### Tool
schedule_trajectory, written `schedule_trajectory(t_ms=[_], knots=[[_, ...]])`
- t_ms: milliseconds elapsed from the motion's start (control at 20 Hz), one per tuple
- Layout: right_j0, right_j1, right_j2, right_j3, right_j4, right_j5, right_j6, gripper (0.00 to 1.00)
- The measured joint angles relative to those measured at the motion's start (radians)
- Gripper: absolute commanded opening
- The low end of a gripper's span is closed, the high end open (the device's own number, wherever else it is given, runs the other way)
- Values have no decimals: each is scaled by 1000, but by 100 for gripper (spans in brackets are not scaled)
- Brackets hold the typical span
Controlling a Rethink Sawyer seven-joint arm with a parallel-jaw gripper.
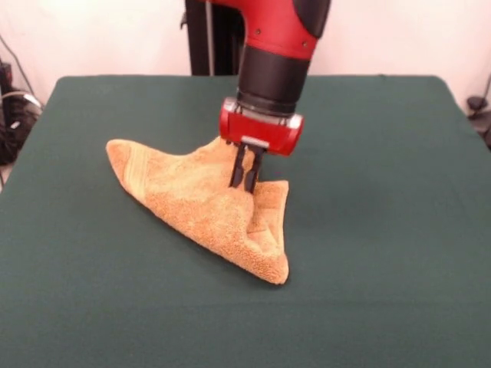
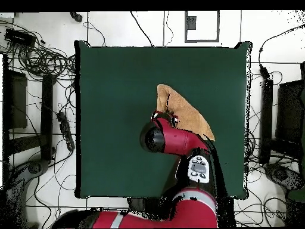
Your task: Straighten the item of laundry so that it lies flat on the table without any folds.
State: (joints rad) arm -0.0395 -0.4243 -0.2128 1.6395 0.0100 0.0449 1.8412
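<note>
The item of laundry, an orange-tan towel [image 1: 192,203], lies crumpled in a rough triangle near the middle of the dark green table [image 1: 383,199]. A woven band shows near its left tip. My gripper [image 1: 245,184] points down at a slant, shut on a ridge of the towel's upper right part, and the cloth rises into a peak there. The towel's right end is folded over on itself. In the overhead view the towel [image 2: 189,118] shows right of the table's [image 2: 113,107] centre, and the red arm [image 2: 173,140] covers its lower left part and hides the fingers.
Tangled cables [image 2: 44,56] and dark equipment [image 2: 15,98] lie on the floor left of the table in the overhead view, with more gear [image 2: 286,119] on the right. In the front view, cables [image 1: 11,115] sit beyond the table's left edge.
</note>
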Motion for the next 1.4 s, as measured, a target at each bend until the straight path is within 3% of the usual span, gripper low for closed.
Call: schedule_trajectory(t_ms=[100,450,1000,1400], knots=[[1,-50,-1,-21,0,142,0,0],[-50,-129,10,-97,-8,399,0,0],[-174,-133,87,-220,-107,415,0,0],[-263,-79,193,-324,-184,419,-1,0]])
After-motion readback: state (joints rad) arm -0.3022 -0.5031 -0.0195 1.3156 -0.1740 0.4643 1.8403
